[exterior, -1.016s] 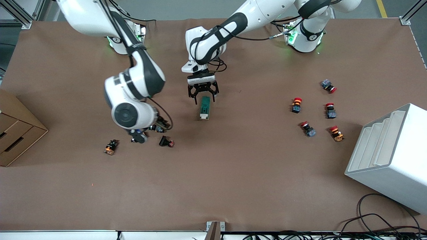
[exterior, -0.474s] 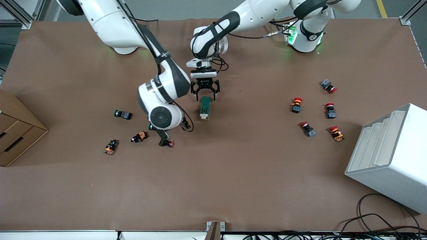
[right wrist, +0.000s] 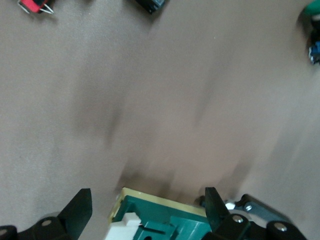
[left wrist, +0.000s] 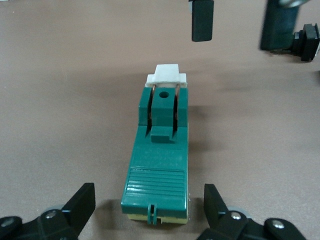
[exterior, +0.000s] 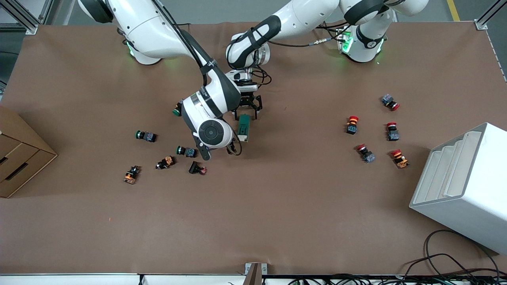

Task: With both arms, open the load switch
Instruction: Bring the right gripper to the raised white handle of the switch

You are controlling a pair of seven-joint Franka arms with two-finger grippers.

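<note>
The load switch [exterior: 244,127] is a dark green block lying flat mid-table, its white lever end pointing toward the front camera. My left gripper [exterior: 246,109] is open, with one finger on each side of the switch's end away from the lever and not touching it [left wrist: 148,194]. The green body [left wrist: 159,165] runs out to the white lever [left wrist: 166,75]. My right gripper [exterior: 220,151] hangs open just off the lever end, toward the right arm's end of the table. The right wrist view has the lever end [right wrist: 165,220] between that gripper's spread fingers [right wrist: 146,200].
Small push buttons lie toward the right arm's end: green-capped ones [exterior: 145,136] [exterior: 186,151], orange ones [exterior: 166,162] [exterior: 131,174] and a black one [exterior: 197,169]. Several red-capped buttons [exterior: 351,124] lie toward the left arm's end, by a white rack [exterior: 463,186]. A cardboard box [exterior: 20,158] is at the table edge.
My right arm has swung from over the small buttons toward the switch's lever end, uncovering those buttons. My left gripper has stayed open at the switch's other end.
</note>
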